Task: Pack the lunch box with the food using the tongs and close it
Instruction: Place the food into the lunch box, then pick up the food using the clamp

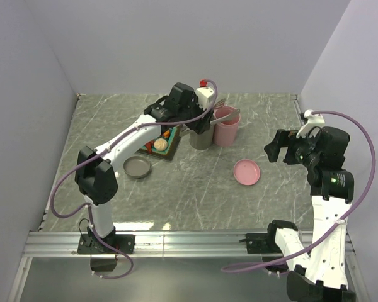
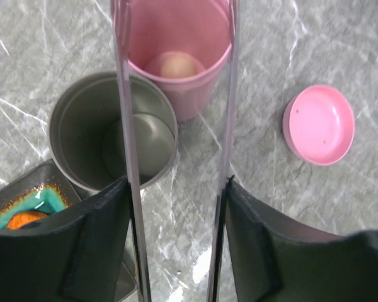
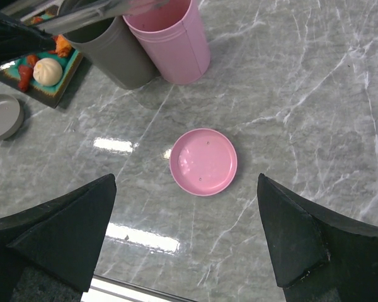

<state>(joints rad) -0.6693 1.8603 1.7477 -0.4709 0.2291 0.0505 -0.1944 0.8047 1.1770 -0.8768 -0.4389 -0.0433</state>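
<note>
My left gripper (image 2: pixel 176 189) is partly open on the silver tongs (image 2: pixel 129 126), one finger (image 2: pixel 94 239) against each arm. The tong arms stand spread, their tips over the pink lunch box cup (image 2: pixel 205 88). One cream ball of food (image 2: pixel 176 65) lies in that cup. The grey cup (image 2: pixel 75 126) beside it looks empty. On the square plate (image 3: pixel 62 89) lie another cream ball (image 3: pixel 48 71) and orange-red chunks (image 3: pixel 63 45). My right gripper (image 3: pixel 186 245) hangs open above the table, to the right of the pink lid (image 3: pixel 203 162), holding nothing.
A grey lid (image 1: pixel 137 167) lies on the table in front of the plate (image 1: pixel 172 150). The pink lid (image 1: pixel 247 172) lies between the cups and my right arm. Walls close the table on the left, back and right.
</note>
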